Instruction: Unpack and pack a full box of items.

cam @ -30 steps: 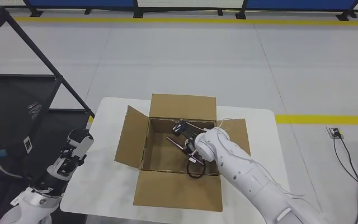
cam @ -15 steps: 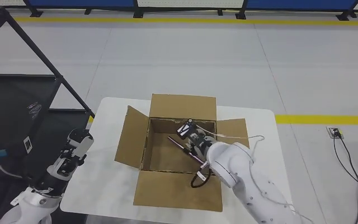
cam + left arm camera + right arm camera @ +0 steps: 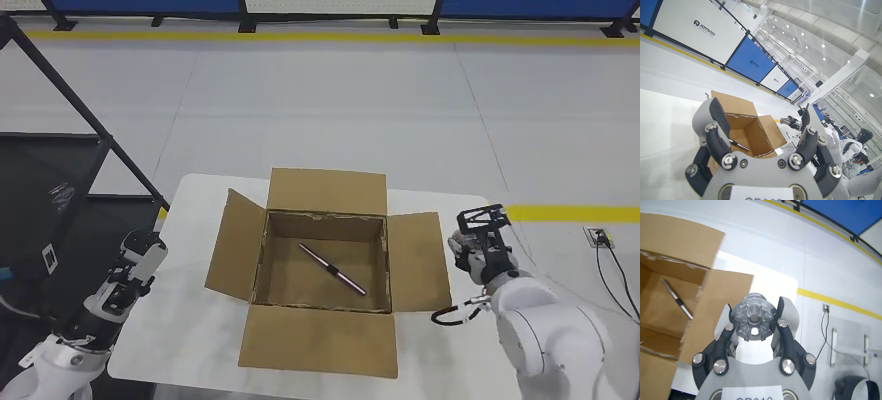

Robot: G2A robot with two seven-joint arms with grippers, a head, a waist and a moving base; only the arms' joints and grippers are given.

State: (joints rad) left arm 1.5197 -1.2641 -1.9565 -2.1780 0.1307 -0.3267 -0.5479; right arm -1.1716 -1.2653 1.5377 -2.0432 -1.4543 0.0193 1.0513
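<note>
Right gripper (image 3: 482,232), at right of the top frame past the right flap of the cardboard box (image 3: 326,188), clamped on a cast metal toothed hub (image 3: 753,319). Left gripper (image 3: 761,107) spread wide and empty, lower left by the table (image 3: 200,310) edge. Metal pen (image 3: 332,269) lying diagonally on the box floor. Best to lower the hub onto bare table clear of the flap and release only once it sits flat. Printed white labels on both wrist plates, cut off and unreadable.

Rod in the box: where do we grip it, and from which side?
Grip the rod at mid-shaft, coming from straight above, jaws closing across its width. It lies flat and diagonal on the box floor, its middle clear of the walls.
</note>
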